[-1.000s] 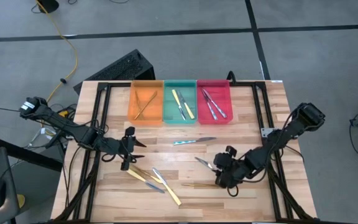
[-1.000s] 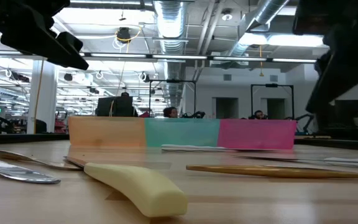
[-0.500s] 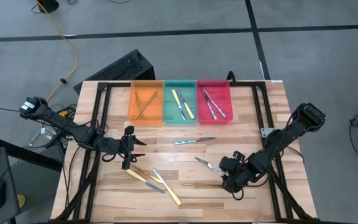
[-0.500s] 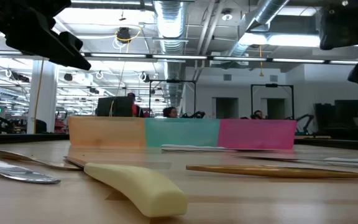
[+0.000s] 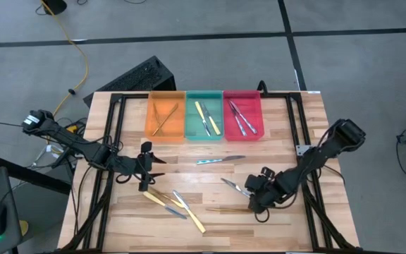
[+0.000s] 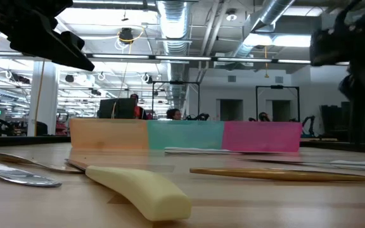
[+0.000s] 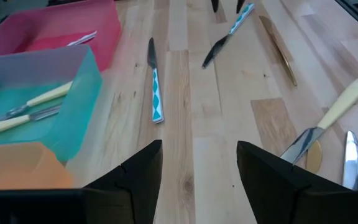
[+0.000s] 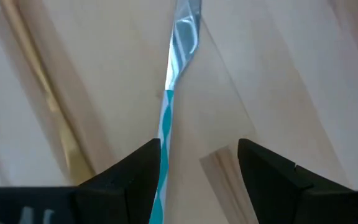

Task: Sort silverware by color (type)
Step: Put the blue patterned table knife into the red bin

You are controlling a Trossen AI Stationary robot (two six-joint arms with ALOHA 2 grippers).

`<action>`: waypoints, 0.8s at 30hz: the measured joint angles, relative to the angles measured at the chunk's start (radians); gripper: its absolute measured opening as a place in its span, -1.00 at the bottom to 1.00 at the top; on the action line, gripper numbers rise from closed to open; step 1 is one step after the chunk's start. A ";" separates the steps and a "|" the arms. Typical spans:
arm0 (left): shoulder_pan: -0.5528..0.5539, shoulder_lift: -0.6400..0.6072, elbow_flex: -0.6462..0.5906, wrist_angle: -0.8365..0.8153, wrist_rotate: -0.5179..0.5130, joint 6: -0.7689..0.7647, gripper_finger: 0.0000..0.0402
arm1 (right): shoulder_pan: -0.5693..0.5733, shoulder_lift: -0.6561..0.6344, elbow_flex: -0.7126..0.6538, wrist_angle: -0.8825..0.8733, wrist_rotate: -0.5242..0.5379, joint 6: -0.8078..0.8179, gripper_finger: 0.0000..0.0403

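Over blue-handled utensil (image 8: 166, 118), right tool (image 8: 197, 165) open

Both arms are dark, near-black, built of slender jointed links with bulkier housings at the joints. The left arm (image 5: 76, 147) carries a pale marking at its outer joint and thin dark cables along its links. The right arm (image 5: 316, 159) matches it. Fingers (image 7: 132, 177) are matte black, wedge-shaped, with flat inner faces.
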 joint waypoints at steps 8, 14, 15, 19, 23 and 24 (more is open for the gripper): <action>0.000 0.000 0.000 0.004 -0.015 0.044 -0.05 | -0.015 0.161 0.082 0.005 -0.043 -0.079 0.18; 0.006 0.000 0.000 0.049 -0.077 0.126 -0.05 | -0.012 0.234 0.160 -0.076 -0.049 -0.047 0.15; 0.011 0.000 0.000 0.061 -0.081 0.140 -0.05 | -0.011 0.243 0.167 -0.088 -0.050 -0.038 0.13; 0.043 0.000 0.000 0.107 -0.081 0.180 -0.05 | -0.003 0.246 0.168 -0.110 -0.061 0.010 -0.09; 0.075 0.000 0.000 0.127 -0.079 0.184 -0.05 | 0.002 0.246 0.167 -0.107 -0.063 0.024 -0.44; 0.081 0.000 0.000 0.128 -0.077 0.180 -0.05 | 0.005 0.246 0.167 -0.106 -0.063 0.024 -0.53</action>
